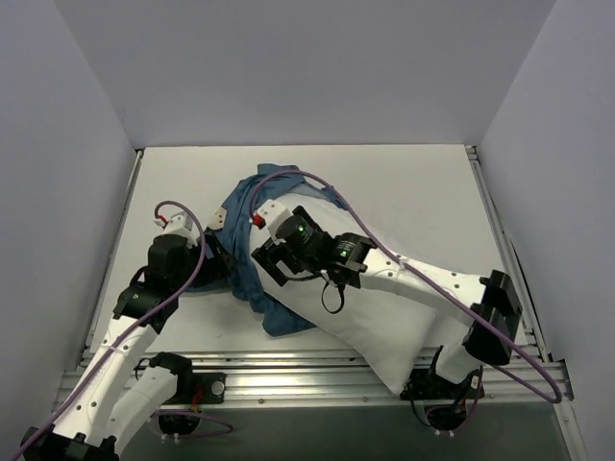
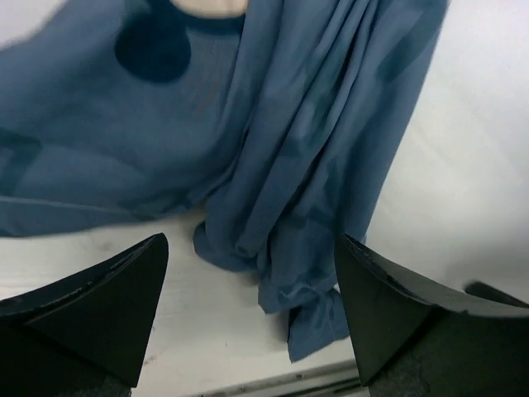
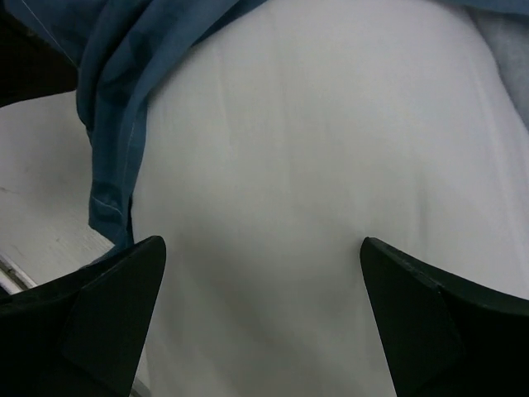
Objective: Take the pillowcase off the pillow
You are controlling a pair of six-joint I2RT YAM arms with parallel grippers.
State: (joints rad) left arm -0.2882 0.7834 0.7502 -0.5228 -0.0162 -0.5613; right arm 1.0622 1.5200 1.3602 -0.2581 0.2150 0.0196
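Left claw (image 2: 252, 265) open, pillowcase (image 2: 289, 124) bunched just ahead; right claw (image 3: 262, 256) open over pillow (image 3: 314, 149)

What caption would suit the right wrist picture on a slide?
Open right end effector facing the bare white pillow, blue pillowcase bunched along the picture's left.

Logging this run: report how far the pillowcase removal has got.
Done: most of the pillow lies bare. In hand: nothing. The left pincer is open before the bunched pillowcase, and the right pincer is open over the pillow. Left: the far end looks still covered, so pull the pillowcase clear.
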